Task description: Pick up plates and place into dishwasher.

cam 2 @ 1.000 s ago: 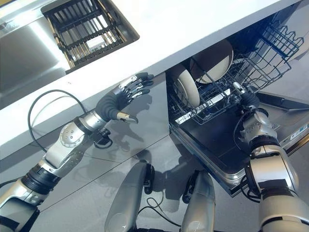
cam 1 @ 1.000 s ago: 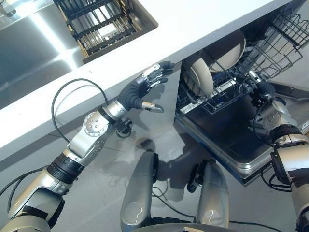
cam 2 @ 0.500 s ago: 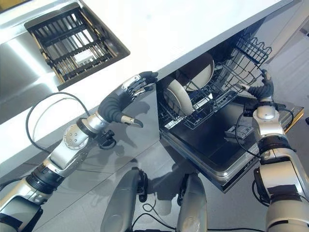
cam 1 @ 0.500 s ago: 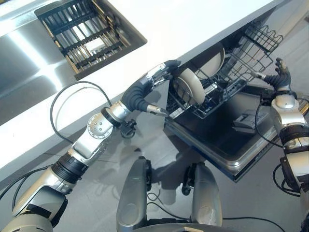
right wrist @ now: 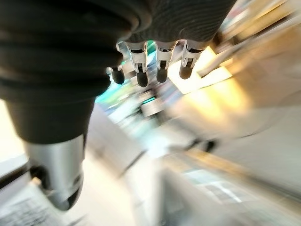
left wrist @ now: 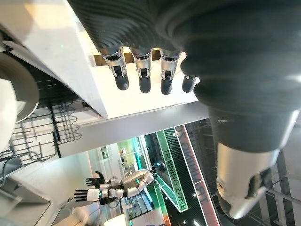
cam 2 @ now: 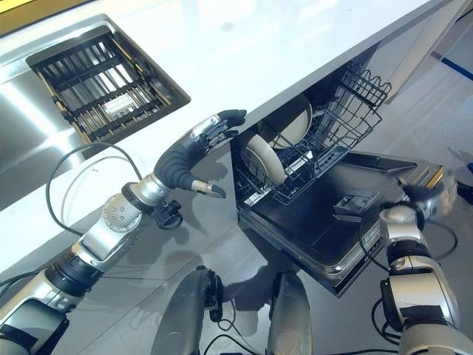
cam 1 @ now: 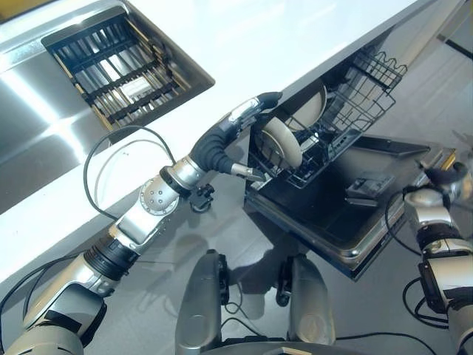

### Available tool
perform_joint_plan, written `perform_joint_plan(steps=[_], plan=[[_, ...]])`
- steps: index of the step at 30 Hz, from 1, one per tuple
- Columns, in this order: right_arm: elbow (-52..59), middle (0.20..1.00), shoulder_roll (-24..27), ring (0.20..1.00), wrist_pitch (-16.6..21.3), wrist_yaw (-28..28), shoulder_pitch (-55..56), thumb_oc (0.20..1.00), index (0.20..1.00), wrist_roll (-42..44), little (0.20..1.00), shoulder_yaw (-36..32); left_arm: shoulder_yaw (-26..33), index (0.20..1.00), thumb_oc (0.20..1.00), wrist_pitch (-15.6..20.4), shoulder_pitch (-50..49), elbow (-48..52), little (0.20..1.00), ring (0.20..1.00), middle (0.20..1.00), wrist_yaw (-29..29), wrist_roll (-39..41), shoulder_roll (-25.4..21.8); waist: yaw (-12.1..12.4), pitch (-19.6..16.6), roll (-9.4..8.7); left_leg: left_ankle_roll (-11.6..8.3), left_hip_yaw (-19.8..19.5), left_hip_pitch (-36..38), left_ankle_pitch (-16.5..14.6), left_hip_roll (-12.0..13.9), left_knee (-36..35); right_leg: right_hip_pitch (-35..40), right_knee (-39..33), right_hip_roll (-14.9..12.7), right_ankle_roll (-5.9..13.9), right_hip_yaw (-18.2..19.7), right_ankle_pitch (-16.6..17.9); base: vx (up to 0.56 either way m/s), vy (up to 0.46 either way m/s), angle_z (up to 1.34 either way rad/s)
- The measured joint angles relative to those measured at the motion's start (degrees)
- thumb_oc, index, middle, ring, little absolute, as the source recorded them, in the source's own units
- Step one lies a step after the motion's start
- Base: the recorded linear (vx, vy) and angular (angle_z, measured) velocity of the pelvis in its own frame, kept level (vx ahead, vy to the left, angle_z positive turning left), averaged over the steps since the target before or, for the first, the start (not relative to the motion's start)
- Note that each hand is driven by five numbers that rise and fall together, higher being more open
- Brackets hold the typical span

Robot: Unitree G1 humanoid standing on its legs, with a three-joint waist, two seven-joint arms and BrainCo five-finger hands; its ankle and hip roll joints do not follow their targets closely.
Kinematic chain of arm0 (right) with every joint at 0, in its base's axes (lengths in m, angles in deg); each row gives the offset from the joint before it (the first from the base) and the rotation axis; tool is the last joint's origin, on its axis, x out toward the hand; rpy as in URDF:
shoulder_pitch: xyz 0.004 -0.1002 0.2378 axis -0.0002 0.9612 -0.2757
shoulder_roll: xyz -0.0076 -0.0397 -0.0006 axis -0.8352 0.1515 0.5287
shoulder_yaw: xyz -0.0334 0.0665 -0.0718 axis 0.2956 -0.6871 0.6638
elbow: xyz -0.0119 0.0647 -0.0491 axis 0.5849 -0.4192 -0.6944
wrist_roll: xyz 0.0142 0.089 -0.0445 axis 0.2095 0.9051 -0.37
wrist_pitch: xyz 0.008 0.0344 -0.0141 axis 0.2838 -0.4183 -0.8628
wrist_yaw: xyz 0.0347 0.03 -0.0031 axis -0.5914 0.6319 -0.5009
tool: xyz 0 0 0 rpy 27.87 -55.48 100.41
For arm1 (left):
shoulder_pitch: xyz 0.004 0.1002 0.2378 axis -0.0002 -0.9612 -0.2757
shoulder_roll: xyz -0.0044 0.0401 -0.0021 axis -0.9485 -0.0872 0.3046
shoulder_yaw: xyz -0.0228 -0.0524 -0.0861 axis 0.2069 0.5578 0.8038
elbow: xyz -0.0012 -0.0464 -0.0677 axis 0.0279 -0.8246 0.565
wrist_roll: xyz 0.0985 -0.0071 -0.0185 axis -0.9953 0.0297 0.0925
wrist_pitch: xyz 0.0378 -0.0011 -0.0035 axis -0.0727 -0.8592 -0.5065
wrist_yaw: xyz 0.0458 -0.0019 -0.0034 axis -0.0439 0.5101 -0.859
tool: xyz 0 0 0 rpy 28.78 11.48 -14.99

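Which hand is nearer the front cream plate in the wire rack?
Left. The left hand sits beside the cream plate at the rack's edge; the right hand is off past the open door's far corner.

Bench [cam 1: 295,37] white, glossy. Sink [cam 1: 44,126] brushed steel; black slatted drying rack [cam 1: 118,63] inside. Dishwasher rack [cam 2: 325,140] black wire grid. Plates [cam 1: 281,144] cream. Dishwasher door [cam 1: 347,214] black inner face, silver edge. Left hand [cam 1: 225,137] dark ribbed cover, silver fingers, dark tips. Floor [cam 2: 222,244] grey.
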Motion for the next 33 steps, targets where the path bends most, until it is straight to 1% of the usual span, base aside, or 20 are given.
perform_joint_plan(steps=[3,5,8,10,12,14,15,17,19,21,22,23,25,27,28,30,32,33], plan=[[-4.37,1.000,-0.85,1.000,-1.74,-0.50,1.28,1.000,1.000,5.74,1.000,-0.82,-2.02,1.000,1.000,0.23,-0.02,0.01,1.000,1.000,1.000,-1.06,-0.02,-0.03,0.04,-0.30,0.31,0.00,0.23,-0.52,-0.01,-0.10,0.27,-0.79,0.53,0.00,0.08,0.62,-0.06,-0.02,-0.030,-0.03],[-6.73,1.000,-0.87,1.000,-2.76,-2.07,2.16,1.000,1.000,8.89,1.000,-0.86,-3.46,1.000,1.000,0.27,-0.08,0.01,1.000,1.000,1.000,-1.38,-0.06,-0.01,-0.08,-0.76,0.76,0.00,0.28,-1.27,0.01,-0.12,0.59,-1.72,0.98,-0.01,0.10,0.81,-0.08,-0.01,-0.035,-0.01],[-9.52,1.000,-1.10,1.000,-4.57,-6.56,3.12,1.000,1.000,15.65,1.000,-0.79,-3.98,1.000,1.000,0.28,-0.28,0.04,1.000,1.000,1.000,-1.64,-0.08,0.43,0.03,-1.46,1.75,-0.07,0.16,-1.99,-0.01,-0.20,1.01,-2.53,1.77,-0.14,0.12,0.78,-0.33,0.00,-0.050,0.02],[-11.04,1.000,-1.93,1.000,-5.55,-9.62,3.48,1.000,1.000,18.63,1.000,-0.78,-4.08,1.000,1.000,0.28,-0.61,0.04,1.000,1.000,1.000,-1.85,-0.08,0.53,0.04,-1.72,2.22,-0.11,0.08,-2.00,-0.01,-0.41,1.17,-2.62,2.26,-0.39,0.22,0.77,-0.66,-0.02,-0.062,0.05],[-11.75,1.000,-2.61,1.000,-5.75,-12.67,3.44,1.000,1.000,20.09,1.000,-0.19,-4.08,1.000,1.000,0.27,-0.64,0.19,1.000,1.000,1.000,-1.87,-0.05,0.60,0.04,-1.86,2.88,-0.23,-0.24,-2.57,-0.01,-0.63,1.63,-3.02,2.89,-0.63,0.08,0.67,-0.98,-0.04,-0.064,0.08],[-12.27,1.000,-2.19,1.000,-5.51,-15.16,3.29,1.000,1.000,22.54,1.000,-0.14,-4.13,1.000,1.000,0.26,-0.66,0.58,1.000,1.000,1.000,-1.86,-0.04,0.66,0.17,-1.86,3.49,-0.26,-0.54,-3.91,0.02,-0.86,2.42,-4.38,3.83,-0.76,0.02,0.63,-1.09,-0.04,-0.054,0.07],[-12.50,1.000,-1.75,1.000,-5.09,-17.55,3.26,1.000,1.000,24.53,1.000,-0.02,-4.13,1.000,1.000,0.08,-0.68,0.57,1.000,1.000,1.000,-1.86,0.00,0.61,0.05,-1.82,3.55,-0.42,-0.81,-4.72,-0.04,-1.05,3.07,-5.11,4.46,-0.81,-0.14,0.67,-1.29,-0.06,-0.057,0.03],[-12.87,1.000,-0.42,1.000,-4.88,-24.24,3.24,1.000,1.000,26.86,1.000,0.15,-4.10,1.000,1.000,-0.29,-0.58,0.60,1.000,1.000,1.000,-1.54,0.05,0.63,-0.02,-1.61,3.77,-0.60,-1.04,-6.36,-0.21,-0.99,4.45,-6.68,5.73,-0.76,-0.19,0.73,-1.38,-0.06,-0.038,-0.01],[-12.90,1.000,0.94,1.000,-5.12,-30.95,3.22,1.000,1.000,28.97,1.000,1.96,-4.09,1.000,1.000,-1.06,-0.61,0.62,1.000,1.000,1.000,-1.03,0.11,0.60,0.02,-1.36,4.10,-0.86,-1.32,-7.61,-0.34,-1.07,5.34,-8.02,6.86,-0.74,-0.13,0.87,-1.42,-0.08,-0.047,-0.04],[-12.95,1.000,3.61,1.000,-5.89,-39.90,3.15,1.000,1.000,32.00,1.000,4.05,-3.54,1.000,1.000,-1.75,-0.53,0.73,1.000,1.000,1.000,-0.18,0.46,0.46,-0.01,-0.32,4.43,-0.89,-1.94,-8.38,-0.16,-1.26,6.30,-8.89,7.86,-0.64,-0.34,1.04,-1.36,-0.03,-0.058,-0.06],[-12.98,1.000,4.10,1.000,-6.37,-44.26,3.11,1.000,1.000,34.62,1.000,4.97,-3.28,1.000,1.000,-2.19,-0.48,0.90,1.000,1.000,1.000,0.40,0.69,0.38,0.02,-0.14,4.65,-1.21,-2.38,-9.10,-0.27,-1.48,6.54,-9.60,8.32,-0.54,-0.12,1.01,-1.56,0.04,-0.057,-0.02],[-13.06,1.000,4.67,1.000,-6.97,-47.74,3.11,1.000,1.000,37.49,1.000,5.58,-3.02,1.000,1.000,-2.68,-0.45,1.13,1.000,1.000,1.000,1.00,0.86,0.27,0.02,0.00,4.68,-1.26,-2.95,-10.12,-0.24,-1.99,6.64,-10.35,8.60,-0.53,-0.32,1.35,-1.66,0.03,-0.068,-0.04],[-13.00,1.000,4.48,1.000,-7.04,-54.56,2.84,1.000,1.000,40.57,1.000,5.70,-2.46,1.000,1.000,-3.36,-0.35,1.18,1.000,1.000,1.000,1.97,1.43,-0.22,0.11,0.88,4.93,-1.36,-3.76,-10.76,-0.16,-2.00,6.62,-11.08,8.58,0.30,-1.00,0.99,-1.44,-0.05,-0.048,-0.10],[-10.98,1.000,3.58,1.000,-7.14,-62.81,1.19,1.000,1.000,39.45,1.000,7.76,-1.01,1.000,1.000,-4.44,-0.30,1.18,1.000,1.000,1.000,2.79,2.69,-0.26,0.16,1.81,4.84,-1.54,-4.57,-11.08,-0.07,-2.01,6.75,-11.59,8.66,0.64,-1.74,0.86,-1.12,-0.04,-0.051,-0.17],[-12.14,1.000,3.34,1.000,-7.30,-64.19,-0.20,1.000,1.000,39.57,1.000,8.42,-0.71,1.000,1.000,-4.82,0.14,1.18,1.000,1.000,1.000,2.87,2.99,-0.28,0.21,2.27,4.93,-1.53,-4.98,-11.22,-0.07,-2.06,6.73,-11.77,8.67,0.79,-1.99,0.61,-1.03,-0.03,-0.056,-0.12],[-11.54,1.000,4.89,1.000,-8.86,-69.75,-0.35,1.000,1.000,40.65,1.000,11.02,0.51,1.000,1.000,-4.98,0.49,1.11,1.000,1.000,1.000,4.57,3.73,-0.65,0.21,2.57,4.86,-1.61,-5.70,-12.06,-0.03,-2.02,6.77,-12.34,8.70,1.13,-2.54,-0.14,-1.02,-0.01,-0.046,-0.01],[-11.22,1.000,6.10,1.000,-9.98,-75.57,-0.36,1.000,1.000,41.98,1.000,13.34,3.06,1.000,1.000,-4.97,0.37,0.99,1.000,1.000,1.000,6.49,5.86,-1.42,0.26,2.86,4.84,-1.85,-6.37,-12.61,0.13,-1.86,6.91,-12.53,8.76,1.12,-3.25,-1.32,-0.94,0.01,-0.044,0.00],[-10.44,1.000,6.81,1.000,-10.51,-77.60,-0.33,1.000,1.000,42.70,1.000,15.04,4.14,1.000,1.000,-4.96,0.23,0.79,1.000,1.000,1.000,7.56,7.01,-1.86,0.28,2.91,4.79,-2.24,-6.68,-12.61,0.37,-1.72,6.95,-12.55,8.81,1.09,-3.58,-1.81,-1.00,0.01,-0.043,-0.08]])
